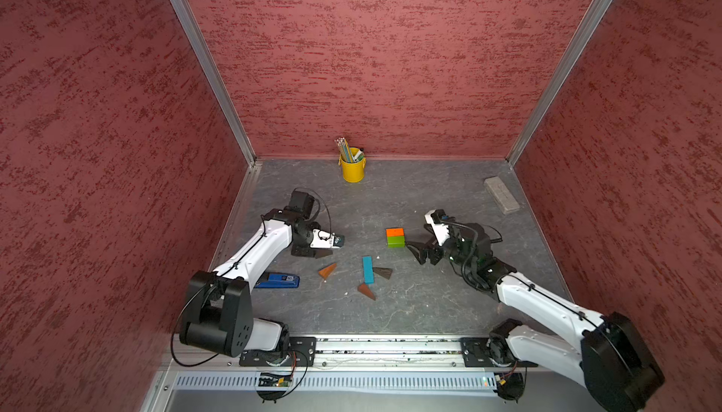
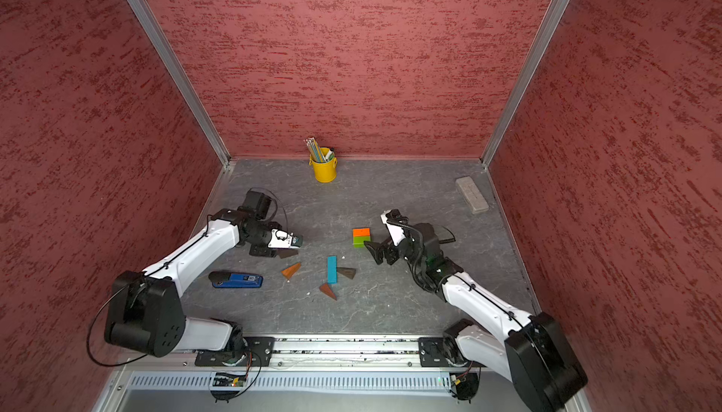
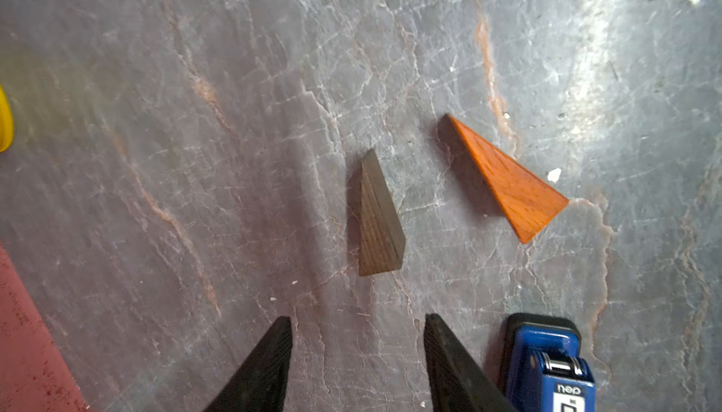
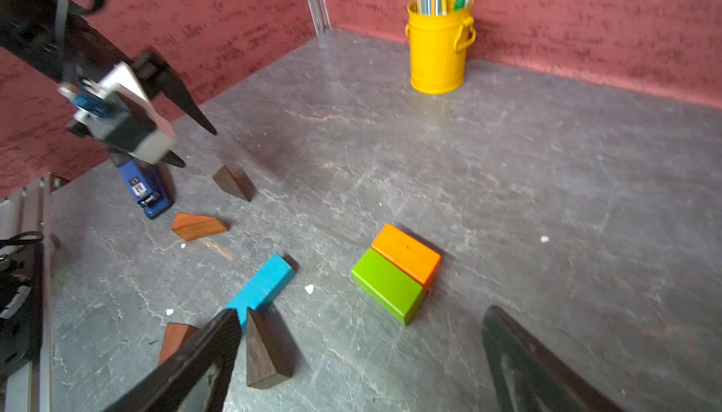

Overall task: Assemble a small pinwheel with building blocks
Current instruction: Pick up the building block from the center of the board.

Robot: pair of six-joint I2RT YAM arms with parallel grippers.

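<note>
stapler [image 1: 278,280] nr left hand [image 3: 357,317], pencil cup [image 1: 352,171] at back wall

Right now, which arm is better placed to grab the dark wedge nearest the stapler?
Likely left: the left claw hangs open by that wedge; the right claw sits farther, by the orange-green pair.

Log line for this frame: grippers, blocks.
left gripper: open, empty, near dark wedge | right gripper: open, empty | orange block, green block: touching

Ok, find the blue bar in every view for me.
Top view: blue bar, mid-table.
Top view: blue bar, mid-table.
Left wrist: not in it.
Right wrist: blue bar, lower centre-left.
Shared landmark: blue stapler.
</note>
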